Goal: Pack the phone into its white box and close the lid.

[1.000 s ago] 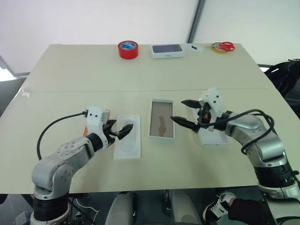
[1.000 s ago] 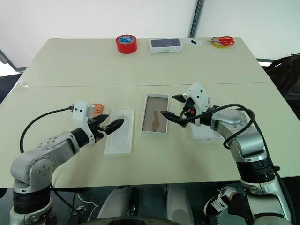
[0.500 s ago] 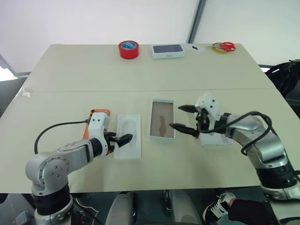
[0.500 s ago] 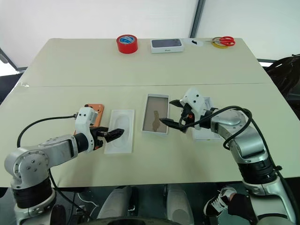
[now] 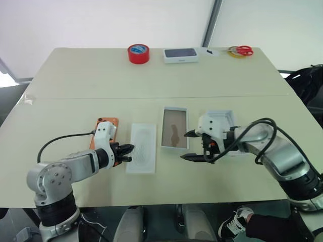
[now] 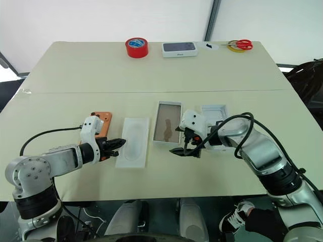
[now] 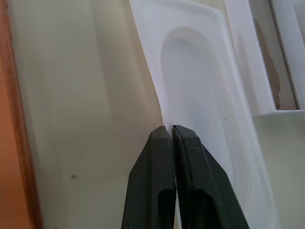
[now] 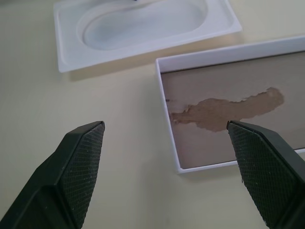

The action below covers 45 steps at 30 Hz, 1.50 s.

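Left gripper (image 5: 127,149): head views, jaws pinched on left edge of insert tray (image 5: 142,146); phone (image 5: 103,132) lies just behind it on surface (image 5: 75,80), long axis running away from robot; left arm nearer.
Left wrist view: fingertips (image 7: 164,136) closed on tray rim; phone beside gripper.
Right wrist view: right gripper (image 8: 174,160) wide, empty; white box (image 8: 228,114) just ahead, open. Lid (image 6: 214,112) behind right gripper.

Phone (image 6: 101,123), insert tray (image 6: 132,148), white box (image 6: 167,129) in row.
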Tool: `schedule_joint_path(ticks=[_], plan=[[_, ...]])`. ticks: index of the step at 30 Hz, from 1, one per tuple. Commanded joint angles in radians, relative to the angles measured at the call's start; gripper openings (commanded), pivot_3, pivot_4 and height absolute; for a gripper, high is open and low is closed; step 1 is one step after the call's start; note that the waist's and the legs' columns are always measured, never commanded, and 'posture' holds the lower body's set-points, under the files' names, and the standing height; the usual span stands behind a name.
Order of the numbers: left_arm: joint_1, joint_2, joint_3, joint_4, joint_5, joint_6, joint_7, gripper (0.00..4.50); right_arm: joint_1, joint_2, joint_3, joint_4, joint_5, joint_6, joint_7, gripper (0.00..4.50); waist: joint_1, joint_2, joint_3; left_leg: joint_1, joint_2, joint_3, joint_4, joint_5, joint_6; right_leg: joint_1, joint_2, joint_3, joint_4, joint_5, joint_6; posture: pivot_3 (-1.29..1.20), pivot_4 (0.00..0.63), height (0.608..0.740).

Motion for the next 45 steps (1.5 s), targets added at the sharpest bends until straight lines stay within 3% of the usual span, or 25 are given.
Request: schedule_joint_path(ticks=[1,8,11,17,18,28,33,36,42,45], plan=[[-0.018,0.0,0.033,0.001,0.008,0.009,0.029,0.02,-0.056,0.035,0.052,-0.049,-0.022,0.062,-0.028,4.33,-0.001,0.0,0.0,0.0,0.0,0.0,0.0,0.0,0.0,0.0,0.0,0.0,0.0,0.0,0.0,0.0,0.15,0.732],[-0.074,-0.029,0.132,-0.001,-0.078,0.009,0.043,0.02,-0.14,0.117,0.141,0.014,-0.075,0.143,-0.079,4.33,0.001,0.0,0.0,0.0,0.0,0.0,0.0,0.0,-0.001,0.0,0.0,0.0,0.0,0.0,0.0,0.0,0.15,0.732],[-0.093,-0.025,0.182,0.004,-0.126,0.009,0.055,0.0,-0.161,0.136,0.176,0.063,-0.112,0.137,-0.095,3.43,0.001,0.0,0.0,-0.001,0.0,0.0,0.0,0.001,-0.001,0.0,-0.001,0.0,0.0,0.0,0.0,0.0,0.15,0.732],[-0.131,-0.002,0.269,0.047,-0.199,0.009,0.098,0.0,-0.173,0.14,0.236,0.108,-0.189,0.053,-0.075,0.3,-0.002,0.0,0.0,-0.001,-0.001,0.0,0.0,0.001,-0.001,-0.001,-0.001,0.0,0.0,0.001,0.0,0.0,0.15,0.732],[-0.138,0.002,0.281,0.056,-0.212,0.009,0.106,0.0,-0.171,0.137,0.246,0.106,-0.198,0.037,-0.065,0.03,-0.003,0.0,0.0,-0.001,-0.001,0.0,0.0,0.001,-0.001,-0.001,-0.001,0.0,0.0,0.001,0.001,0.0,0.15,0.732],[-0.199,0.045,0.365,0.129,-0.306,0.009,0.173,0.0,-0.127,0.123,0.287,0.008,-0.235,-0.12,0.051,0.03,-0.003,0.0,0.0,-0.001,-0.001,0.0,0.0,0.001,-0.002,-0.001,0.0,-0.001,0.0,0.002,0.003,0.0,0.15,0.732],[-0.213,0.045,0.364,0.153,-0.353,0.001,0.211,0.0,-0.142,0.173,0.297,0.06,-0.266,-0.114,0.031,0.03,-0.002,0.0,0.0,-0.001,-0.001,-0.001,0.0,0.001,-0.003,-0.001,0.0,-0.001,0.0,0.002,0.003,0.0,0.15,0.732],[-0.21,0.016,0.339,0.154,-0.384,-0.014,0.252,0.0,-0.149,0.202,0.271,0.067,-0.248,-0.102,0.037,0.95,0.0,0.0,0.0,-0.001,-0.001,-0.001,0.0,0.002,-0.003,-0.001,-0.001,-0.001,0.0,0.002,0.003,0.0,0.15,0.732],[-0.193,-0.073,0.254,0.149,-0.463,-0.073,0.37,0.0,-0.127,0.18,0.102,0.044,-0.188,-0.129,0.019,3.94,0.008,0.0,0.0,-0.001,-0.002,-0.001,0.0,0.002,-0.004,-0.001,-0.002,-0.001,0.0,0.002,0.003,0.0,0.15,0.732],[-0.172,-0.11,0.192,0.143,-0.512,-0.121,0.45,0.0,-0.1,0.121,0.002,0.041,-0.144,-0.147,0.048,3.94,0.021,-0.001,0.0,-0.001,-0.002,-0.001,0.0,0.002,-0.004,0.0,-0.003,-0.001,0.0,0.002,0.003,0.0,0.15,0.732]])
